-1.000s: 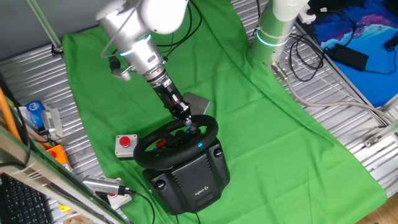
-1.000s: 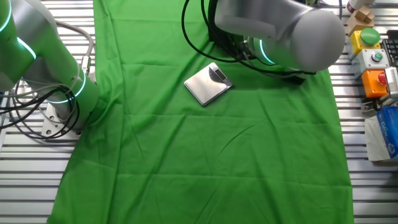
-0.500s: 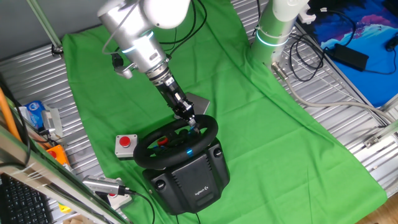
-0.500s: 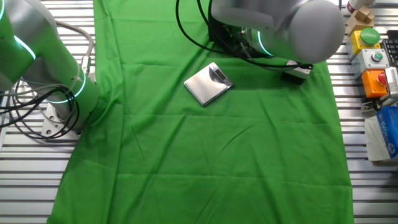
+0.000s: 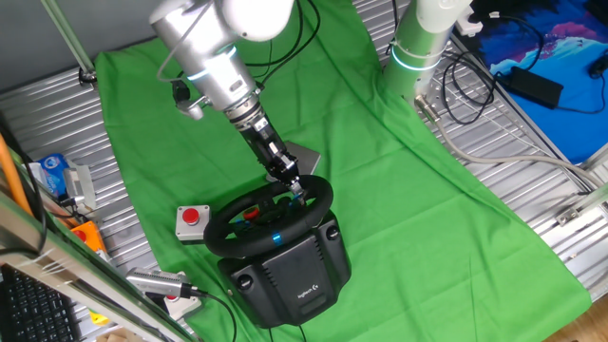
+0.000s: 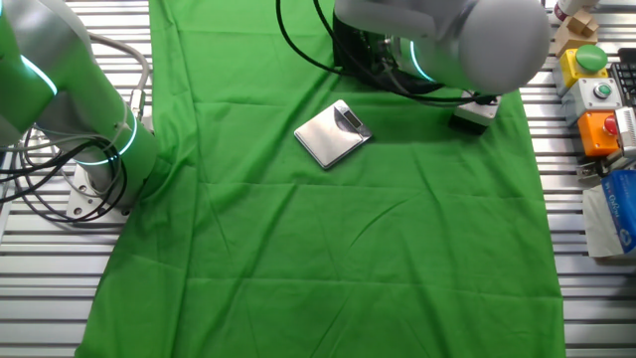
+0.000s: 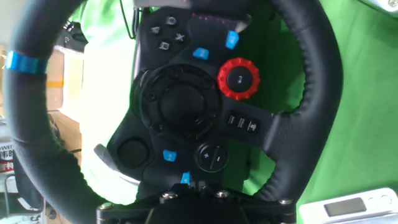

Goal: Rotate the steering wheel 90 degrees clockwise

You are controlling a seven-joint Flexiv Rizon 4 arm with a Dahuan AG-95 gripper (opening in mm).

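Since a second ago your arm has moved only a little and the blue light under the steering wheel (image 5: 271, 220) hub has slid left; the wheel has turned. Your gripper (image 5: 296, 189) sits at the rim's far side, against the spokes; you cannot tell whether it clamps the rim. Wheel stands on its black base at the near edge of the green cloth (image 5: 380, 180) on the table (image 5: 532, 180). Grey box with red button (image 5: 193, 220) lies just left. Silver scale (image 6: 333, 133) lies behind the wheel.
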